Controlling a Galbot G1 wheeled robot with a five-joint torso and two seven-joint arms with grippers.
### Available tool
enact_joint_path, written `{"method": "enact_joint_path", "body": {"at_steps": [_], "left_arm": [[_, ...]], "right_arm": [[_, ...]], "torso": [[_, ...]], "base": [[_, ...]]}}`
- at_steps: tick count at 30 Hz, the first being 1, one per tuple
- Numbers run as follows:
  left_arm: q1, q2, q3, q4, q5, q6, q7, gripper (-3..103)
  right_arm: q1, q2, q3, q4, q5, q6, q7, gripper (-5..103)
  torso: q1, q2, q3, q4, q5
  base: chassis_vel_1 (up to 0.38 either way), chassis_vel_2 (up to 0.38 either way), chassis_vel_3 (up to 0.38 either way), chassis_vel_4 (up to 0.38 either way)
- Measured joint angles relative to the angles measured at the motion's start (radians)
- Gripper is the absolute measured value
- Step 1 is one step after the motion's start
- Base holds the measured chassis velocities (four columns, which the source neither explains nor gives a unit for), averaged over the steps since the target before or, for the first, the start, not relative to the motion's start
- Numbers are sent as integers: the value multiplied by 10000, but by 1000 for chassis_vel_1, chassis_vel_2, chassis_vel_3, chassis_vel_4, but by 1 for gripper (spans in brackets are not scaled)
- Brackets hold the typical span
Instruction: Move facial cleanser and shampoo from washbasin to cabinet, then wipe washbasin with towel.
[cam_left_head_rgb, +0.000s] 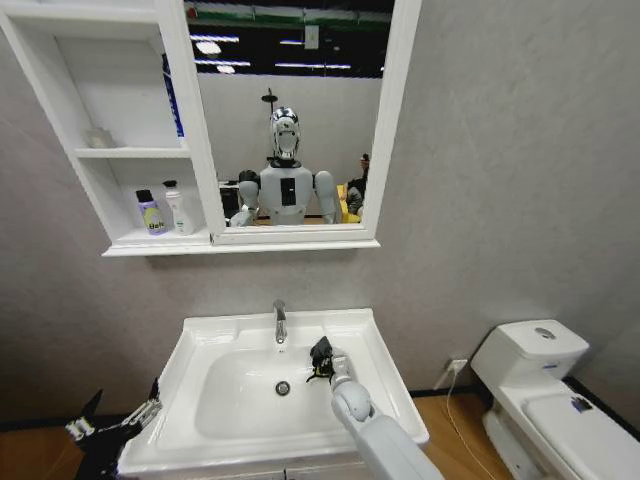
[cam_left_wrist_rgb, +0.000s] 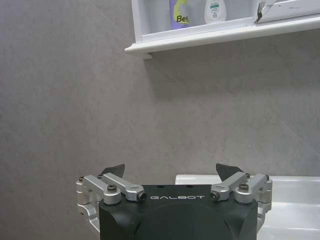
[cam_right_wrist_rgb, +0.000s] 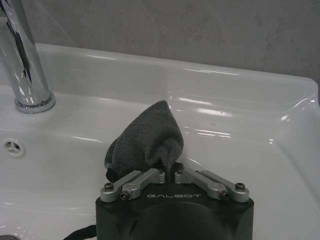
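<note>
Both bottles are already seen on the lowest shelf of the cabinet (cam_left_head_rgb: 130, 150): a purple one (cam_left_head_rgb: 150, 213) beside a white one (cam_left_head_rgb: 178, 209), so the wiping part is judged to be in hand. The towel (cam_right_wrist_rgb: 145, 142) is pinched by the right gripper (cam_right_wrist_rgb: 169, 170), whose fingers are pressed together on its lower folds; the cloth is bunched into a cone that sticks out past the fingertips toward the back rim of the washbasin (cam_left_head_rgb: 375, 365). In the head view the right gripper (cam_left_head_rgb: 321, 358) is held over the bowl's back right part, just right of the tap (cam_left_head_rgb: 279, 322) and up-right of the drain (cam_left_head_rgb: 283, 388). Whether the towel touches the ceramic cannot be told; it looks very near or resting on the inner slope. Most of the bowl lies to the left and front of the cloth, so the wipe is judged to need a sweep that way. The left gripper (cam_left_head_rgb: 105, 428) is parked low off the washbasin's front left corner, well apart from the towel; its fingers (cam_left_wrist_rgb: 112, 170) are spread and nothing is held. The right arm is plainly the nearer one.
</note>
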Motion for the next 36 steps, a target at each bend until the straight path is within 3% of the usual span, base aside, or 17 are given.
{"method": "enact_joint_path", "body": {"at_steps": [9, 16, 23, 25, 27, 29, 36], "left_arm": [[0, 0, 0, 0, 0, 0, 0, 100], [0, 1, 0, 0, 0, 0, 0, 100], [0, 1, 0, 0, 0, 0, 0, 100], [0, 0, 0, 0, 0, 0, 0, 100], [0, 1, 0, 0, 0, 0, 0, 100], [0, 1, 0, 0, 0, 0, 0, 100], [0, 1, 0, 0, 0, 0, 0, 100]], "right_arm": [[-352, -644, 815, 959, 239, -90, 2, 3], [-461, -1025, 1892, 567, 414, 795, -1416, 3], [-552, -1054, 2455, 119, 124, 1075, -2194, 2], [-511, -1074, 2842, -454, -795, 1768, -2975, 18], [-461, -1074, 2935, -638, -987, 2018, -3220, 18], [-321, -1047, 3157, -1025, -1407, 2626, -3865, 34], [-549, -1098, 3257, -867, -1364, 2801, -4190, 56]], "torso": [[-1, 1, -1, -1, 1], [-2, 3, -1, 0, 1], [-2, 3, -1, 2, 1], [-2, 2, -1, 0, 1], [-2, 2, -1, -2, 1], [-2, 3, -1, 2, 1], [-2, 3, -1, -1, 0]], "base": [[0, 0, 0, 0], [0, 0, 0, 0], [0, 0, 0, 0], [0, 0, 0, 0], [0, 0, 0, 0], [0, 0, 0, 0], [0, 0, 0, 0]]}}
